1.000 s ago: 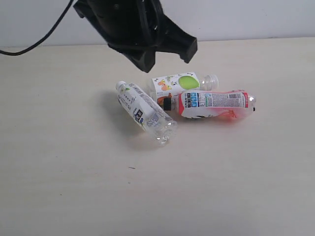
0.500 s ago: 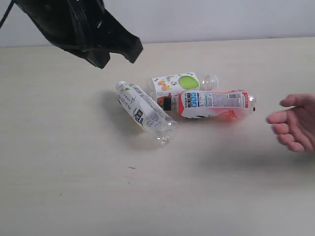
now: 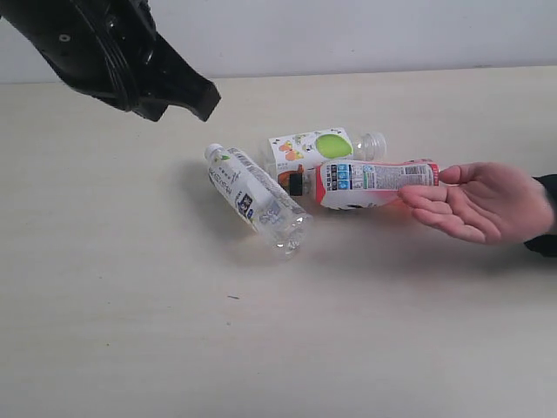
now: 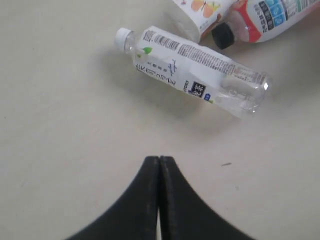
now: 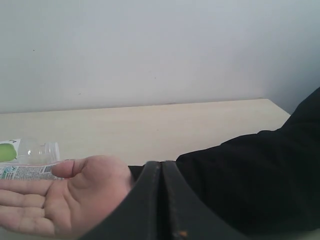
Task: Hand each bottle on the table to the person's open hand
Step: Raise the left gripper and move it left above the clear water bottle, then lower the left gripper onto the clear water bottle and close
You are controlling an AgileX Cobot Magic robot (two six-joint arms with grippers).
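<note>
Three bottles lie together mid-table (image 3: 104,287). The slim white-label bottle (image 3: 257,198) (image 4: 192,70) lies at an angle on the left. Behind it is the fruit-print bottle with a green apple (image 3: 315,150) (image 4: 200,12). The pink-red bottle (image 3: 374,181) (image 4: 265,17) points its black cap (image 4: 222,36) at them. A fourth bottle is not in view. The person's open hand (image 3: 487,202) (image 5: 65,195) rests palm up, fingertips touching the pink-red bottle's base. My left gripper (image 3: 202,97) (image 4: 159,159) hovers shut and empty up and left of the bottles. My right gripper (image 5: 161,163) is shut beside the hand's wrist.
The person's black sleeve (image 5: 260,185) (image 3: 544,218) lies along the table's right side, close to my right gripper. A pale wall (image 3: 365,30) stands behind the table's far edge. A tiny dark speck (image 3: 232,297) marks the tabletop in front of the bottles.
The person's hand has come in from the right and opened palm up against the pink-red bottle. My left arm has drifted further left. The bottles have not moved.
</note>
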